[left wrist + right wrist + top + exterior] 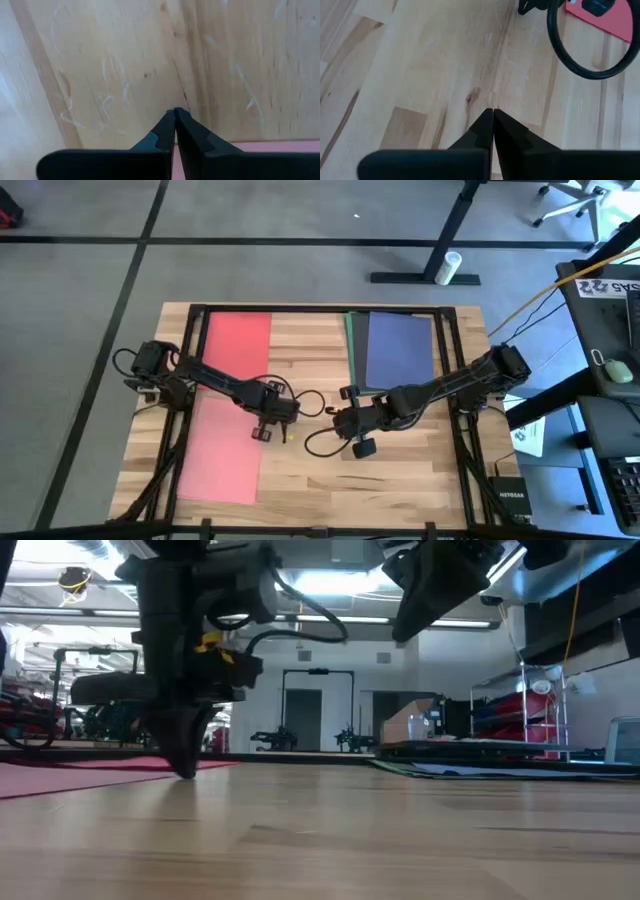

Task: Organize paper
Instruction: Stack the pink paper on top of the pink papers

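The left gripper [264,423], fingers clenched, touches the wood beside the red sheet [238,338]; sliding could crumple it. The right gripper [352,423], pinched empty, hovers near the blue sheet [398,348].

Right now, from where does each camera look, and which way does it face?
High: overhead, straight down; both arms, red paper, blue paper.
Low: table height, level across; left gripper at the red sheet.
Left wrist: down at the table; shut fingers.
Right wrist: down at wood; right gripper shut.
Shared: red paper, all four.
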### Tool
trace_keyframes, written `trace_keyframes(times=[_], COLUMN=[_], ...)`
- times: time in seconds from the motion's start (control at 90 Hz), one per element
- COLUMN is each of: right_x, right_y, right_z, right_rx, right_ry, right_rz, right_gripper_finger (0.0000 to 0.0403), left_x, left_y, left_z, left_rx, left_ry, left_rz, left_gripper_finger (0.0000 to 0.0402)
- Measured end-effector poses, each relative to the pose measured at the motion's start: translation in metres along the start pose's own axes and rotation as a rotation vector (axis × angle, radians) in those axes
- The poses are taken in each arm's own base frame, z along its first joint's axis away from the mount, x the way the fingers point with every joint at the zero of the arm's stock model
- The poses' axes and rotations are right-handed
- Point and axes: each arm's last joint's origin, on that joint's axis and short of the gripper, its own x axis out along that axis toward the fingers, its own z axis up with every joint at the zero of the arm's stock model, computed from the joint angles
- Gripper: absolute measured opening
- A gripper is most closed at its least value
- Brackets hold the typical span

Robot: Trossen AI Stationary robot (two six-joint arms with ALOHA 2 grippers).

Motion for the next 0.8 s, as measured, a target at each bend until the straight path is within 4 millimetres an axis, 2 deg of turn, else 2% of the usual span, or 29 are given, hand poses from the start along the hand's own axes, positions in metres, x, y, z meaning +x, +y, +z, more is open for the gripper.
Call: trace_keyframes(times=[0.8], right_x=[0.000], right_y=[0.000], right_z=[-0.001], right_rx=[-0.004], right_ry=[0.014], right_rz=[-0.016], right_gripper_finger=[0.0000], left_x=[0.002], left_y=[0.004], left_z=[-0.011], left_rx=[-0.040], left_ry=[0.106], left_rz=[0.020], left_gripper_finger=[0.0000])
